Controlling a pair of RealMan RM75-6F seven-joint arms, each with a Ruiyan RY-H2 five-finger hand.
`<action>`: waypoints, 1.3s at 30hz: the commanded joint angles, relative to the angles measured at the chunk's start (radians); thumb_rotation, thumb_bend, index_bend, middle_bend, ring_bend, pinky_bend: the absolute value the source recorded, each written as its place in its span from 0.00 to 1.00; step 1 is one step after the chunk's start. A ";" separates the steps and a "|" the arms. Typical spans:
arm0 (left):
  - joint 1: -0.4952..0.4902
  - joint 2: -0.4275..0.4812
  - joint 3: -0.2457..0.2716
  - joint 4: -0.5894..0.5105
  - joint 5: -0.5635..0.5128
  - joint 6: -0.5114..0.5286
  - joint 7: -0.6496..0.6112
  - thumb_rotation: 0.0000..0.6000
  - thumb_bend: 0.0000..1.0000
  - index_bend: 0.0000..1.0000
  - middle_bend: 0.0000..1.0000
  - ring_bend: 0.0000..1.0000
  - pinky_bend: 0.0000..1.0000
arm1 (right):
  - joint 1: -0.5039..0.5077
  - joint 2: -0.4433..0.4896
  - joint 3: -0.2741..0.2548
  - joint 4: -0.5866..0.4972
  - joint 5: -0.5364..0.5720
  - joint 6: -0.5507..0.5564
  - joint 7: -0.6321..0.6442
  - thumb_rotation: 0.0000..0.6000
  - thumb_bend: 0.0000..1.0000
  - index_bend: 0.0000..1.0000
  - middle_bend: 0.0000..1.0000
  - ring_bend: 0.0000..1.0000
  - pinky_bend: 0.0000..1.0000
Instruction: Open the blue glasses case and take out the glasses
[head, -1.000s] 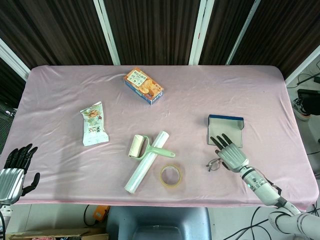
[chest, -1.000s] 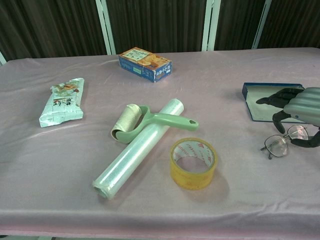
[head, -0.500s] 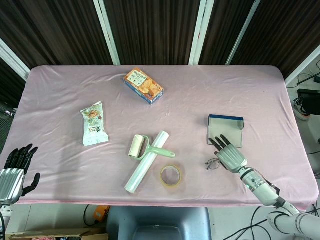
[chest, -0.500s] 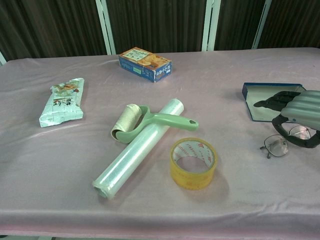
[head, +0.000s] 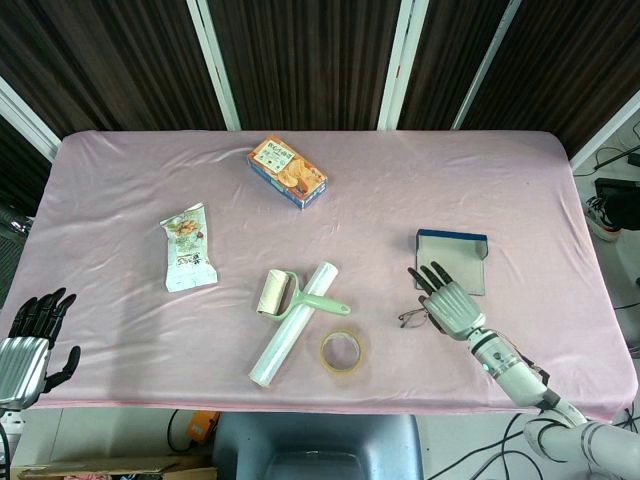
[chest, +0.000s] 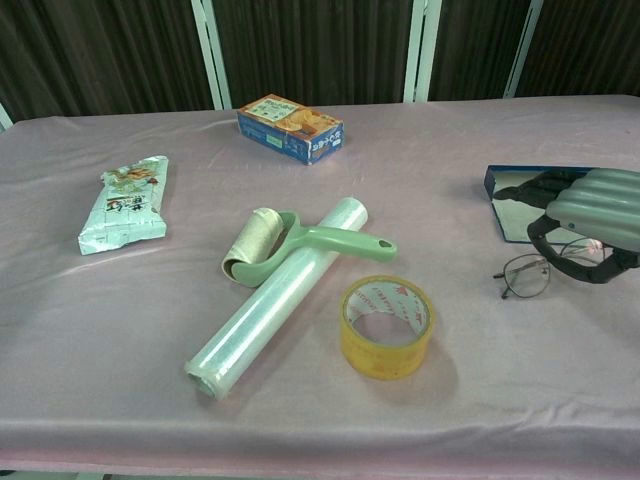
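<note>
Glasses (head: 413, 317) and right hand (head: 447, 300) are sitting further toward the tape roll (head: 340, 352) than before; hand is pinching the frame. One blue glasses case (head: 452, 258) is lying open beyond them, nothing inside. Left hand (head: 28, 338) is idling, fingers apart.

Both hands look the same: ribbed silver metal shell on the back, black fingers and thumb. The right hand (head: 452, 302) sits on a silver wrist with a small green light showing, then a chunkier white-grey forearm (head: 580, 440) behind it. In the chest view its back plate is ridged. The left hand (head: 28, 348) only peeks in at the frame edge.
</note>
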 joint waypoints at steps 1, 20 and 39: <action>0.000 0.000 0.001 0.000 0.002 0.002 0.000 1.00 0.43 0.00 0.00 0.04 0.03 | 0.024 -0.030 0.040 -0.020 0.032 -0.010 -0.004 1.00 0.63 0.71 0.06 0.00 0.00; 0.007 0.007 0.003 0.009 0.009 0.015 -0.026 1.00 0.43 0.00 0.00 0.04 0.04 | 0.131 -0.258 0.135 0.024 0.203 -0.096 -0.151 1.00 0.63 0.58 0.07 0.00 0.00; 0.018 0.005 0.006 0.027 0.038 0.053 -0.045 1.00 0.43 0.00 0.00 0.00 0.03 | -0.185 0.155 -0.042 -0.491 0.133 0.339 -0.287 1.00 0.43 0.11 0.00 0.00 0.00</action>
